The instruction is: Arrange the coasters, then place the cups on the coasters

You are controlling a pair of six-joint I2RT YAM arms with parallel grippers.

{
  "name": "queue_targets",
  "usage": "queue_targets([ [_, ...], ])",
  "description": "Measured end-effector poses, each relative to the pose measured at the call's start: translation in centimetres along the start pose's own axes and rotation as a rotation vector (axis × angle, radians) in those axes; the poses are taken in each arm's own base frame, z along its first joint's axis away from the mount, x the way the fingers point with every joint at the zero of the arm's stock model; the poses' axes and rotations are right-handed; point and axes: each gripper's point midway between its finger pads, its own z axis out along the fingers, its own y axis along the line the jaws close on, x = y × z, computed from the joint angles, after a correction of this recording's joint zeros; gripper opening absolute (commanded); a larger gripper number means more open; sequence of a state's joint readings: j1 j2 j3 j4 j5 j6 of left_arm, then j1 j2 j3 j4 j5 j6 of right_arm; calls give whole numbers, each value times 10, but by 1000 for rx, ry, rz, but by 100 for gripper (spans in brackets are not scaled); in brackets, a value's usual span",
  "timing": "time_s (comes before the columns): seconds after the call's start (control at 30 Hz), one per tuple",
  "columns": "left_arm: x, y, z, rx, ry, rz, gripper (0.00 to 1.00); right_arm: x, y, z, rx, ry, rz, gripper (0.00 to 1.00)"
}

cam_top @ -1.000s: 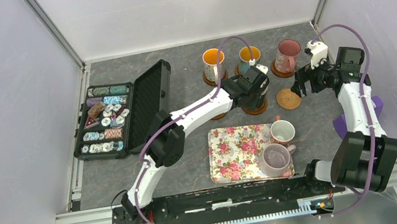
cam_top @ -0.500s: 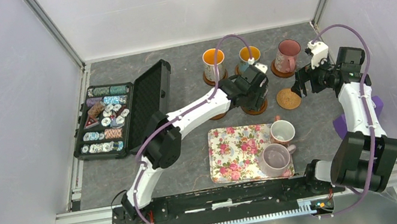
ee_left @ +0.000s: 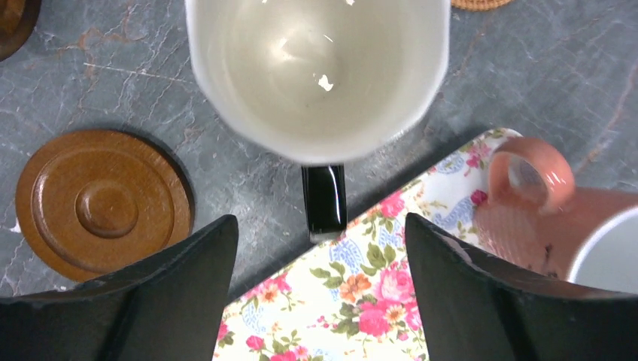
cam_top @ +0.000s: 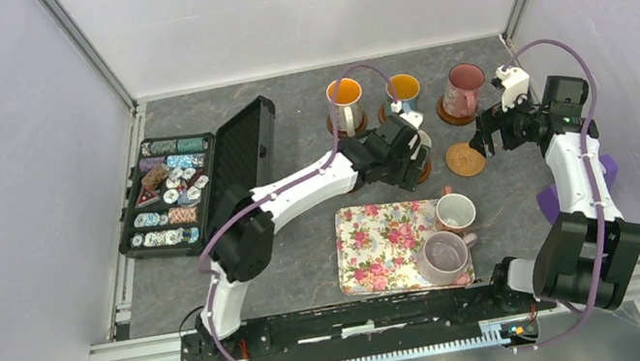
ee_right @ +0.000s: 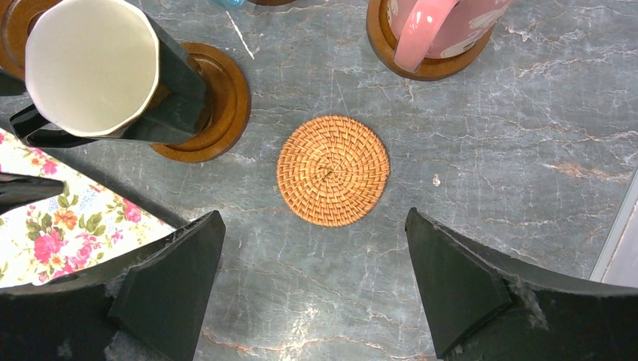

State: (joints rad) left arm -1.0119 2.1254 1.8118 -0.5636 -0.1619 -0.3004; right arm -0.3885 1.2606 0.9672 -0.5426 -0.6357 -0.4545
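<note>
The left gripper (ee_left: pixel 320 229) stands wide. Its two dark fingers (ee_left: pixel 173 301) sit at the lower left and lower right of its wrist view, gripping nothing. The black mug (ee_left: pixel 320 75), cream inside, fills the top centre there, and its handle (ee_left: pixel 323 199) points down into the gap between the jaws without meeting either. Seen from the right wrist, that mug is at the upper left, standing on a dark brown coaster (ee_right: pixel 218 113) whose rim shows to its right. A bare brown coaster (ee_left: pixel 101 203) lies at the left of the left wrist view, near the floral tray (ee_left: pixel 361 308). A white-pink mug (ee_left: pixel 557 226) shows at the right edge by the tray's corner. The right gripper (ee_right: pixel 314 226) is also spread wide and empty, hanging over the tan woven coaster (ee_right: pixel 333 170), which lies bare on the grey table (ee_right: pixel 489 188) in the middle of that view. At the top right there, the pink mug (ee_right: pixel 444 22) sits on another brown coaster (ee_right: pixel 421 68). From overhead, the patterned orange-lined mug (cam_top: pixel 344 103) and the blue mug (cam_top: pixel 403 90) stand in the upper middle. The lilac mug (cam_top: pixel 445 256) rests at the tray's lower right corner, and the open poker chip case (cam_top: pixel 171 191) is at the left.
</note>
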Motion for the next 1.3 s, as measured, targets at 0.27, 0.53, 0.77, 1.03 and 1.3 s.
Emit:
queue_targets([
  [0.27, -23, 1, -53, 79, -145, 31, 94, 1, 2, 0, -11, 0, 4, 98],
  [0.53, -28, 41, -67, -28, -206, -4, 65, 0, 4, 1, -20, -3, 9, 98],
  [0.77, -9, 56, -39, -103, -147, 42, 52, 0, 3, 1, -20, -2, 10, 98],
  [1.03, 2, 56, -19, -113, -102, 52, 59, 2, 3, 3, -23, 3, 15, 98],
  [1.3, -3, 49, -9, -106, -103, 56, 64, 3, 3, 4, -24, 7, 18, 98],
])
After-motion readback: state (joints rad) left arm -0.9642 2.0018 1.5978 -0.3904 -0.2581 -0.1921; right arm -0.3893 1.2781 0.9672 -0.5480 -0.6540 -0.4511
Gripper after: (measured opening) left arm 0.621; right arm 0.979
